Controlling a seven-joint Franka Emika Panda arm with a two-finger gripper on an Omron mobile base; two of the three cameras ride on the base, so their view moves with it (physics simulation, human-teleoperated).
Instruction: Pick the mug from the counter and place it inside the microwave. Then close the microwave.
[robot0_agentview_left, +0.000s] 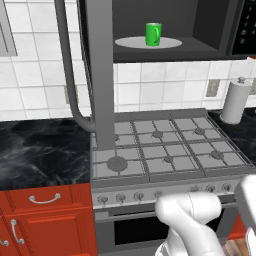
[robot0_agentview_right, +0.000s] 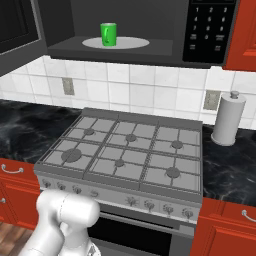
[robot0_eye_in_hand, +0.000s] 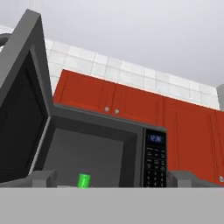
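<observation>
The green mug (robot0_agentview_left: 153, 34) is sitting upright on the pale turntable (robot0_agentview_left: 131, 43) inside the microwave (robot0_agentview_right: 210, 30), its door (robot0_agentview_left: 100, 75) is hanging wide open, and the gripper (robot0_eye_in_hand: 113, 178), fingers spread and empty, is facing it, leaving only the closing.

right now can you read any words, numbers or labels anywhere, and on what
No text can be read.
microwave keypad: white button marks, too small to read.
keypad display: bluish digits, too blurred to read.
stove knobs: no legible marks.
mug, paper towel roll: no lettering seen.
</observation>
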